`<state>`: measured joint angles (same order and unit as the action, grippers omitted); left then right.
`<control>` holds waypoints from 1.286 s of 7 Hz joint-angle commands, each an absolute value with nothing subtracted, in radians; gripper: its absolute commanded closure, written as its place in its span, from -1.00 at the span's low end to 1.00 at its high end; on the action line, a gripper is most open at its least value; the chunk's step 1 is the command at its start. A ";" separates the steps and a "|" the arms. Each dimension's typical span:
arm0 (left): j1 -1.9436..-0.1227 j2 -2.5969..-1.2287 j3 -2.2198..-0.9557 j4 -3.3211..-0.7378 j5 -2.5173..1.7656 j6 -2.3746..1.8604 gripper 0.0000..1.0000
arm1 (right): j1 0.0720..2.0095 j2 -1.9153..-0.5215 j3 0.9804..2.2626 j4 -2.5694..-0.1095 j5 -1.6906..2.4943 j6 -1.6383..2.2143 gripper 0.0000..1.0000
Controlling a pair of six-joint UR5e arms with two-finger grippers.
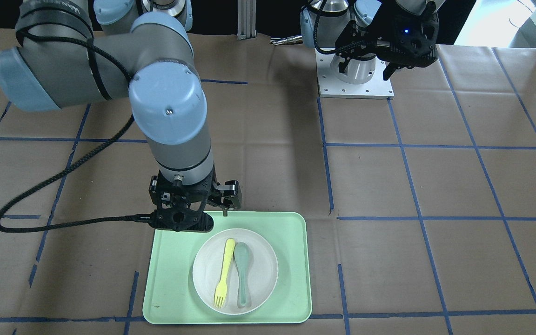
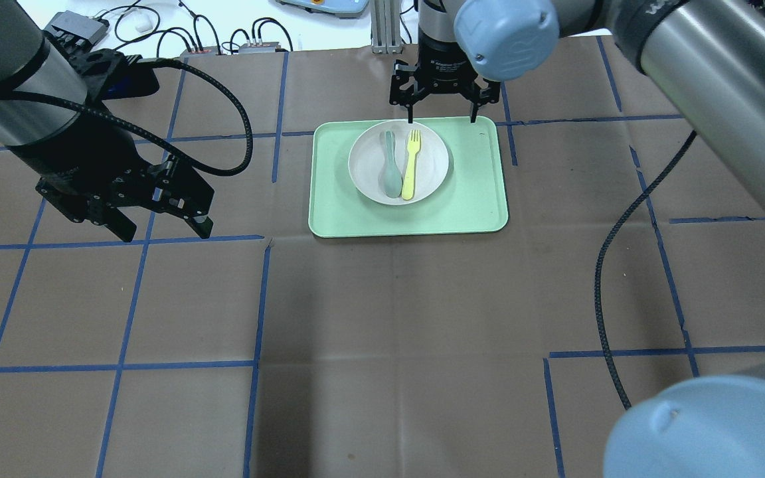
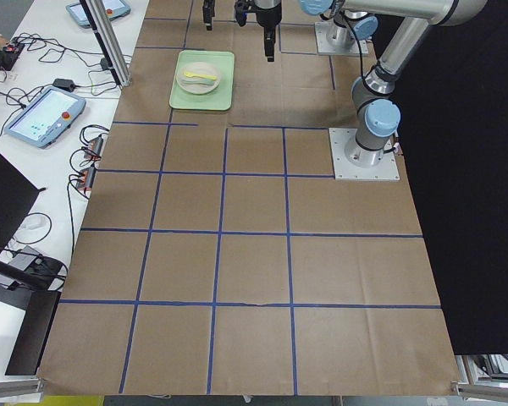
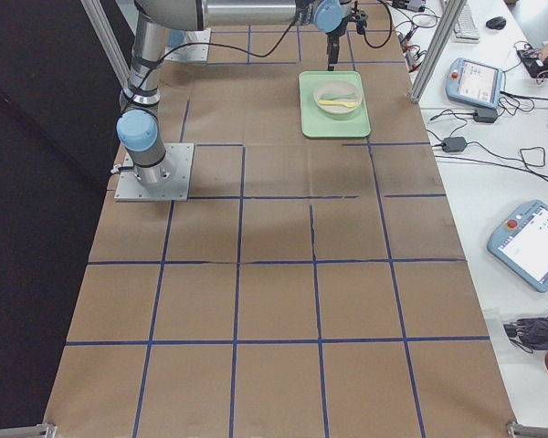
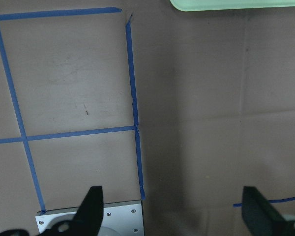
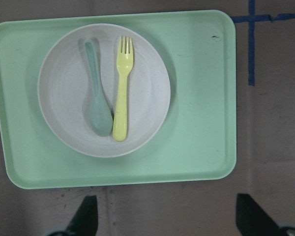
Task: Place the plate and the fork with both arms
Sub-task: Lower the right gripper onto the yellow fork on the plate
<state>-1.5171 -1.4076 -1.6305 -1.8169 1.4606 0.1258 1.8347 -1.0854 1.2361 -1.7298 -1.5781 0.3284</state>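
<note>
The off-white plate (image 1: 263, 265) sits on the mint-green tray (image 1: 175, 279). The yellow fork (image 1: 224, 272) lies in the plate beside a grey-green spoon (image 1: 242, 274). My right gripper (image 2: 441, 109) is open and empty, hovering over the tray's edge (image 2: 475, 192) nearest the robot, just short of the plate (image 2: 366, 162). In the right wrist view its fingertips (image 6: 86, 211) sit below the tray, with the fork (image 6: 121, 93) and the plate (image 6: 64, 93) ahead. My left gripper (image 2: 163, 229) is open and empty, off to the tray's left and well away from it.
Brown paper with a blue tape grid covers the table. The left arm's metal base plate (image 1: 356, 86) stands at the robot's side. A black cable (image 1: 63, 223) trails from the right wrist across the table. Tablets and wires lie beyond the table's far edge.
</note>
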 commanded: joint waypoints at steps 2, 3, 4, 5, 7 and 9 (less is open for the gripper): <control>-1.519 -1.407 -1.637 -1.816 1.570 0.124 -0.99 | 1.847 -0.968 1.230 -1.799 -1.580 0.348 -0.84; -1.519 -1.399 -1.649 -1.815 1.568 0.121 -0.99 | 1.847 -0.924 1.233 -1.848 -1.582 0.345 -0.73; -1.519 -1.390 -1.655 -1.813 1.568 0.108 -0.99 | 1.848 -0.889 1.235 -1.921 -1.595 0.348 -0.53; -1.519 -1.390 -1.654 -1.813 1.568 0.034 -0.99 | 1.848 -0.865 1.232 -1.933 -1.601 0.348 -0.26; -1.525 -1.391 -1.652 -1.815 1.568 -0.043 -0.99 | 1.848 -0.859 1.235 -1.936 -1.598 0.350 -0.07; -1.532 -1.396 -1.651 -1.815 1.568 -0.032 -0.99 | 1.848 -0.806 1.232 -2.011 -1.601 0.370 -0.07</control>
<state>-1.5272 -1.3938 -1.6512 -1.8145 1.5677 -0.0346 1.8485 -0.8349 1.2338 -1.9713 -1.5993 0.3600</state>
